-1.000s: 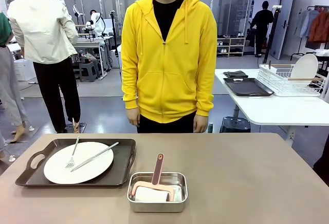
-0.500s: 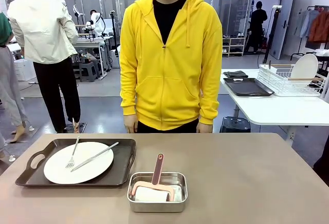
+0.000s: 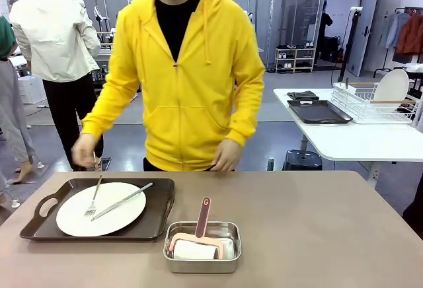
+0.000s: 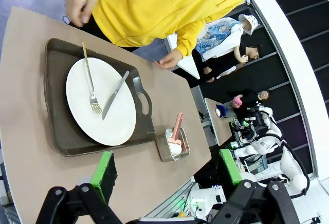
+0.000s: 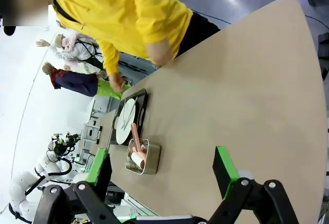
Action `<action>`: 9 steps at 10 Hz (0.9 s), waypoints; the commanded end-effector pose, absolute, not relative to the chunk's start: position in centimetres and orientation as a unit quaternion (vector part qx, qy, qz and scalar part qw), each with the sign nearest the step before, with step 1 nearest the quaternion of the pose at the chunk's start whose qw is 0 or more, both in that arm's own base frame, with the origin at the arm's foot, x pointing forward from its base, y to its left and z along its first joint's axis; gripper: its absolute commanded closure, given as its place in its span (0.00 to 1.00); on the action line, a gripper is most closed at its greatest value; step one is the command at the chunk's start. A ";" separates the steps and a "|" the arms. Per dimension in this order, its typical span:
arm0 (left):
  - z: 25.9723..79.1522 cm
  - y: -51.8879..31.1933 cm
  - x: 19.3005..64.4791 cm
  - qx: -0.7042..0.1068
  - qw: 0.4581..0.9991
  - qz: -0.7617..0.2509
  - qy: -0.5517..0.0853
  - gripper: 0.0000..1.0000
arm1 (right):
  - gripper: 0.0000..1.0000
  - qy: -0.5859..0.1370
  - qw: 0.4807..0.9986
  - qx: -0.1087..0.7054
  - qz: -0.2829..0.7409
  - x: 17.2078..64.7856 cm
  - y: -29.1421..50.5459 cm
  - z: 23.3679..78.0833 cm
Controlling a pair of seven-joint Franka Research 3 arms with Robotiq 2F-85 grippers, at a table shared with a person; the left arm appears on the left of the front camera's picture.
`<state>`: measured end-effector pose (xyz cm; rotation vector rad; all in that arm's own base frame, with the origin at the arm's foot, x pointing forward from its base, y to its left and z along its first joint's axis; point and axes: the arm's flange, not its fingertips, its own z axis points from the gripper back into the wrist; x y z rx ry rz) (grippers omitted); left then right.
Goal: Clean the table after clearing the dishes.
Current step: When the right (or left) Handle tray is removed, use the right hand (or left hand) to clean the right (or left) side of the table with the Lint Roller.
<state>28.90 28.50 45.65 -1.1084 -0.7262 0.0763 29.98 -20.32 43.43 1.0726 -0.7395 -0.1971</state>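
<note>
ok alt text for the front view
Person in a yellow hoodie leans at the far side of the table, one hand near a dark tray holding a white plate, fork and knife; a steel tin sits beside it.

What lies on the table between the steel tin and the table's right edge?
Nothing. In the front view, the table is bare from the steel tin all the way to its right edge.

Bright light, seemingly overhead; person's hand [image 3: 84, 149] motion-blurred; wrist views warped at edges.
</note>
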 end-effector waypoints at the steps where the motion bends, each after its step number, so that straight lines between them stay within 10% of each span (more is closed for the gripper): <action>1: 45.9 28.6 28.6 -0.518 0.784 0.033 -0.340 0.00 | 0.00 -0.345 0.791 0.498 -0.082 29.7 -20.4 43.5; 9: 45.9 28.6 28.6 -0.518 0.784 0.033 -0.340 0.00 | 0.00 -0.345 0.791 0.498 -0.082 29.7 -20.4 43.5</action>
